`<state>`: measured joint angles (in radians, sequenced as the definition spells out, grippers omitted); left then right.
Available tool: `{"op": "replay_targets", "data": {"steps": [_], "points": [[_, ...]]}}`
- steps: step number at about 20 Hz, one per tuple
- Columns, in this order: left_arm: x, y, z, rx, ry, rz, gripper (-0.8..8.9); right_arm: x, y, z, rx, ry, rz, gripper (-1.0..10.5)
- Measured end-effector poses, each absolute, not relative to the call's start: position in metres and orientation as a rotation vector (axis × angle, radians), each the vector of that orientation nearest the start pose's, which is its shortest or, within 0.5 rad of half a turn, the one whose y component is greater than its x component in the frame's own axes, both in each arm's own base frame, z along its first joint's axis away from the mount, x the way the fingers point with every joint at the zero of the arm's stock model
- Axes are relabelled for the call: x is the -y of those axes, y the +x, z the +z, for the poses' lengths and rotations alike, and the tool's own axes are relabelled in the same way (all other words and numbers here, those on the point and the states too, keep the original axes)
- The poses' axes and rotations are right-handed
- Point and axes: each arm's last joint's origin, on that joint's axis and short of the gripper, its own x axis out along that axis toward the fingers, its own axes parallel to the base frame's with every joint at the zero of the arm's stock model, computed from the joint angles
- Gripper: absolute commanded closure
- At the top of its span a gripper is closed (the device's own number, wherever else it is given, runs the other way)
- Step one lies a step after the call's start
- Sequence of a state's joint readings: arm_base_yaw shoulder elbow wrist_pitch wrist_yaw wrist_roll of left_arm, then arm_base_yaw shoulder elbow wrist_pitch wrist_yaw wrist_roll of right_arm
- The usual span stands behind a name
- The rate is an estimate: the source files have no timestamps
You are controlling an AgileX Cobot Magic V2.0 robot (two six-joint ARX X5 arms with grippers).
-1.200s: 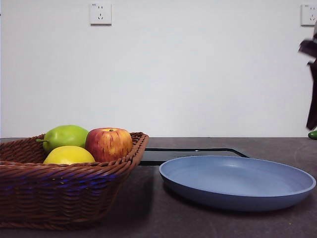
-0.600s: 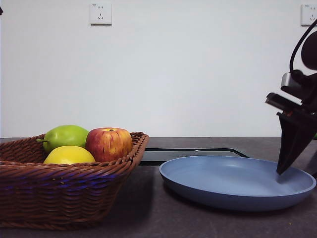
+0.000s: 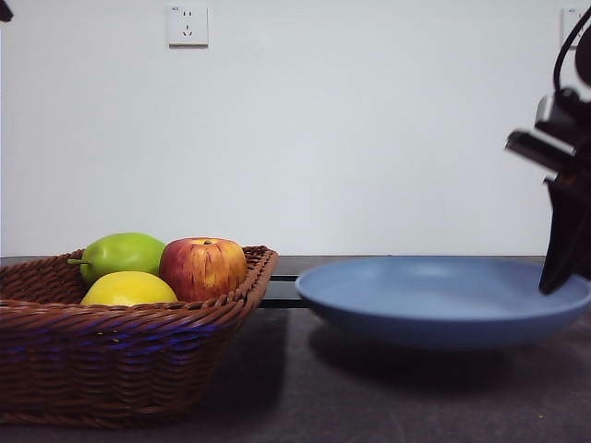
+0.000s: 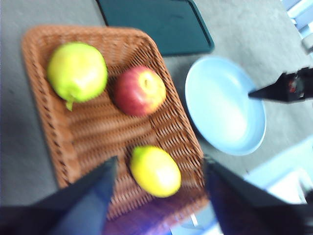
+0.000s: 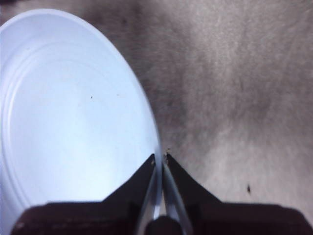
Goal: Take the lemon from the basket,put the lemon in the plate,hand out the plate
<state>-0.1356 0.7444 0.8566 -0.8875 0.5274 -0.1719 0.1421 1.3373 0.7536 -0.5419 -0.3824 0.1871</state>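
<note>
The yellow lemon (image 3: 127, 289) lies in the brown wicker basket (image 3: 111, 365) at the left. In the left wrist view, my left gripper (image 4: 160, 159) hangs open above the basket (image 4: 88, 142), with the lemon (image 4: 155, 171) between its jaws and below them. My right gripper (image 3: 557, 277) is shut on the right rim of the light blue plate (image 3: 434, 300) and holds it level a little above the table. The right wrist view shows the jaws (image 5: 160, 157) pinching the plate's rim (image 5: 73, 122). The plate (image 4: 225, 105) holds nothing.
A green pear (image 3: 120, 254) and a red-yellow apple (image 3: 203, 268) also lie in the basket. A flat black tray (image 3: 280, 292) lies behind, between basket and plate. The left arm shows only as a black tip (image 3: 5, 9) at the top left corner.
The right gripper came in from the right, closed on the plate's rim and lifted the plate off the table. The basket and fruits have not moved.
</note>
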Motion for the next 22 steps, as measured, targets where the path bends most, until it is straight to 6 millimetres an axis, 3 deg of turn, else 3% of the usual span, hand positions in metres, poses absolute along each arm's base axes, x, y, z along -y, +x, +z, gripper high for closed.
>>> {"op": "replay_targets", "data": {"steps": [7, 16, 22], "points": [[0.059, 0.12, 0.295, -1.025, -0.32, -0.645, 4.37, -0.041, 0.209, 0.225, -1.048, 0.289, 0.385, 9.4], [0.124, 0.16, 0.25, -1.237, -0.162, -0.483, 4.37, -0.04, 0.203, 0.235, -1.001, 0.284, 0.393, 9.4], [0.146, 0.184, 0.216, -1.325, -0.165, -0.377, 4.37, -0.04, 0.203, 0.235, -1.001, 0.284, 0.393, 9.4]]}}
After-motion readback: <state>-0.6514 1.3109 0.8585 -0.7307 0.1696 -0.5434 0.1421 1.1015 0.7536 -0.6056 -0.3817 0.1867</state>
